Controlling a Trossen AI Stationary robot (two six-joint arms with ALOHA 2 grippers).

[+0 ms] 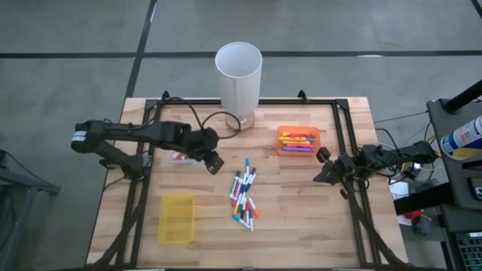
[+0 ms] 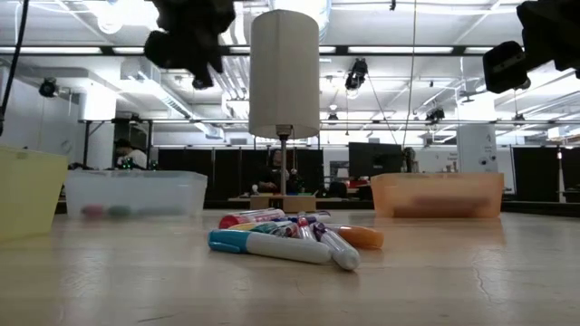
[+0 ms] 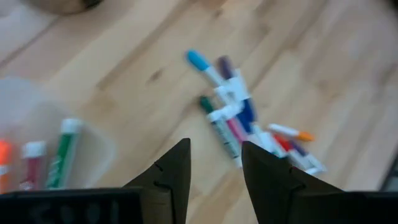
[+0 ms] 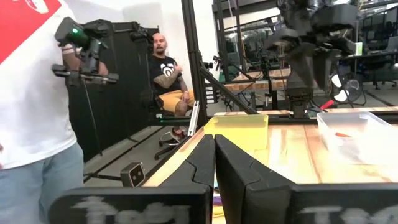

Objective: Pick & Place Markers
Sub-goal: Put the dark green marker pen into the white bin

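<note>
Here the left hand (image 1: 214, 161) hovers spread and empty above the markers (image 1: 243, 197) — right hand (image 1: 326, 170) clenched, empty.

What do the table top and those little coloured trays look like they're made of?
The table top looks like wood, pale strips joined side by side with visible grain and a dull sheen. The yellow tray, the orange tray and the clear tray seem to be thin plastic: light passes through their walls, and marker colours show faintly through the clear one.

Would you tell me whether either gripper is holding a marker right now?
Neither: the left gripper is open and empty, and the right gripper is shut on nothing.
</note>
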